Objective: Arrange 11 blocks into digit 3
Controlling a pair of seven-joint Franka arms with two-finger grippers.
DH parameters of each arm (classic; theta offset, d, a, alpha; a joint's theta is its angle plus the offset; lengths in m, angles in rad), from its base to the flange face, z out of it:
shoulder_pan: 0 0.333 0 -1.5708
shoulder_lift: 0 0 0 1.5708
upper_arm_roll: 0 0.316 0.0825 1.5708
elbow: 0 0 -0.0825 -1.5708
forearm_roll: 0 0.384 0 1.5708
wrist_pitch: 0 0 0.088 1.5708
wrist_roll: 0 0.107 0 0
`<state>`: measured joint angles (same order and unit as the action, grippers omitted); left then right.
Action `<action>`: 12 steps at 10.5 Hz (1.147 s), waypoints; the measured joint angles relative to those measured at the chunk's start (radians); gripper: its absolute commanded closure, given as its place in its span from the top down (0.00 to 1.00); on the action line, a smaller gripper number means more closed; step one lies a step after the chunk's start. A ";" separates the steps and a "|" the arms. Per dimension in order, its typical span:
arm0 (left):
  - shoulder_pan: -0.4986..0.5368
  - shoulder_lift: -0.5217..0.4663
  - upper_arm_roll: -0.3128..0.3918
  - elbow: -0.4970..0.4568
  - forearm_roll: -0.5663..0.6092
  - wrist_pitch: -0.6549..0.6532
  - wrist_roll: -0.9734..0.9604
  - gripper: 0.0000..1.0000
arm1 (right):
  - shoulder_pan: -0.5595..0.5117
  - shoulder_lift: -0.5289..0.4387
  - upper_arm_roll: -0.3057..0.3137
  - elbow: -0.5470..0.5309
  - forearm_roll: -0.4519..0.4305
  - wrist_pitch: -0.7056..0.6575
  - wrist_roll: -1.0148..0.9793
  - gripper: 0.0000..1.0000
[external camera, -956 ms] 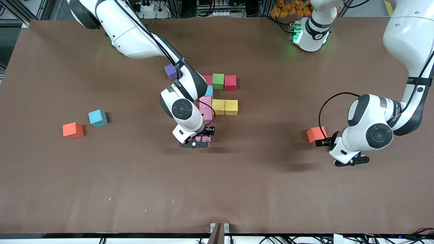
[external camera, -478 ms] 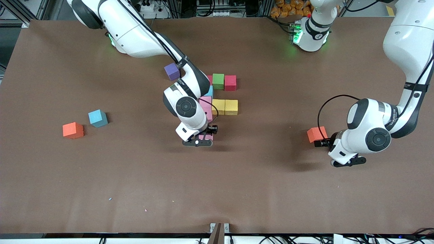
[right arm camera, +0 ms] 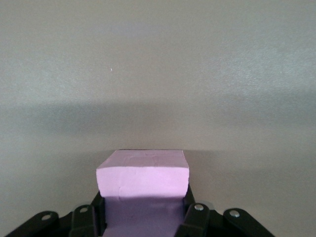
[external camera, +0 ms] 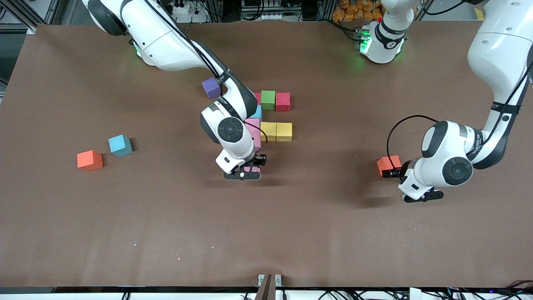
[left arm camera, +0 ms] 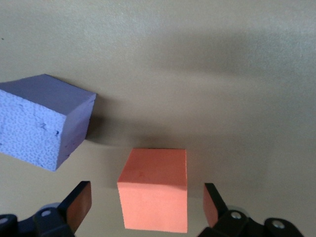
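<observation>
From the front, we see our right claw (external camera: 249, 168) placing a pink block (external camera: 251, 167) at the figure's near end. In the left wrist view, our left claw (left arm camera: 147, 210) comes down to an orange block (left arm camera: 154, 189), unclosed; lowering further comes next. The right wrist view confirms the pink block (right arm camera: 142, 183) is clamped.

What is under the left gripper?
An orange block sits on the table below the open fingers of the left gripper, not yet touched. A purple block lies beside it; the front view hides that one.
</observation>
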<state>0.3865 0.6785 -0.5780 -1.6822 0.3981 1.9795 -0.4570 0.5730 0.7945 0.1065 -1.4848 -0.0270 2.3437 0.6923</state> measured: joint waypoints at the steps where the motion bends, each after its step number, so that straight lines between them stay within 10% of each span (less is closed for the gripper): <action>1: 0.000 0.005 0.000 -0.009 0.000 0.002 0.000 1.00 | 0.000 -0.009 0.000 -0.020 -0.003 0.022 0.004 0.00; 10: 0.020 0.026 0.002 -0.052 0.000 0.048 0.000 0.97 | 0.025 -0.047 0.005 -0.084 -0.013 0.034 0.040 0.00; 12: 0.021 0.036 0.002 -0.053 0.000 0.055 -0.008 0.61 | 0.025 -0.048 0.005 -0.086 -0.013 0.034 0.042 0.00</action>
<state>0.4078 0.7141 -0.5761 -1.7353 0.3978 2.0342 -0.4651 0.5979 0.7470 0.1119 -1.5706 -0.0405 2.3780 0.7342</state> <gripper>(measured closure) 0.026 0.414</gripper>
